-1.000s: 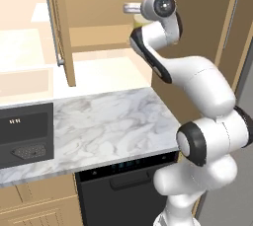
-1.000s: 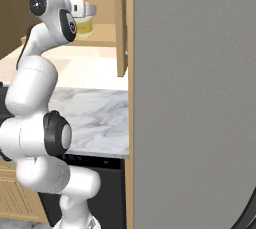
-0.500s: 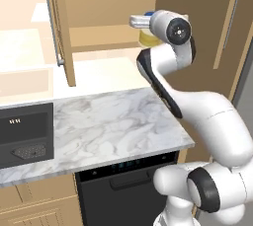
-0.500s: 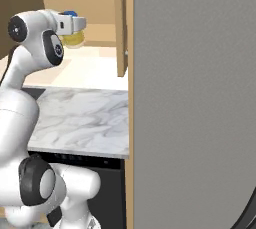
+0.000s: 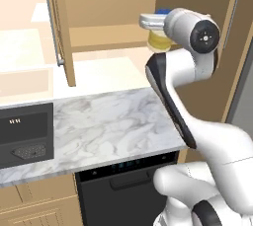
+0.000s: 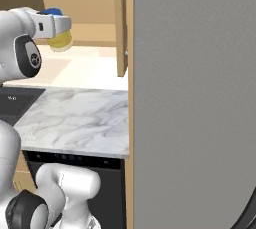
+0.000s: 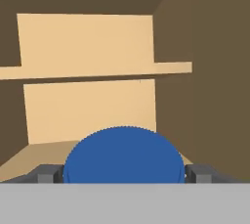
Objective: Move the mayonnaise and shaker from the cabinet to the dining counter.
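Left base view: at far left we note the black sink (image 5: 24,138) set in the marble surface (image 5: 108,131). Above it, upper left, hangs the open cabinet (image 5: 99,32) door with its grey bar handle (image 5: 53,25). Right of centre, near the top, the gripper (image 5: 154,22) holds the mayonnaise (image 5: 159,40); the pale-yellow body shows below the hand, in front of the cabinet opening and well above the marble.

Right base view: upper left, the mayonnaise (image 6: 60,40) hangs under the gripper (image 6: 55,25), blue lid edge just above. A tall grey panel (image 6: 195,98) fills the right half.

Hand view: the blue lid sits low centre, a dark fingertip (image 7: 48,173) pressed at either side, jaws clenched on the jar. The wooden shelf (image 7: 97,70) crosses behind.
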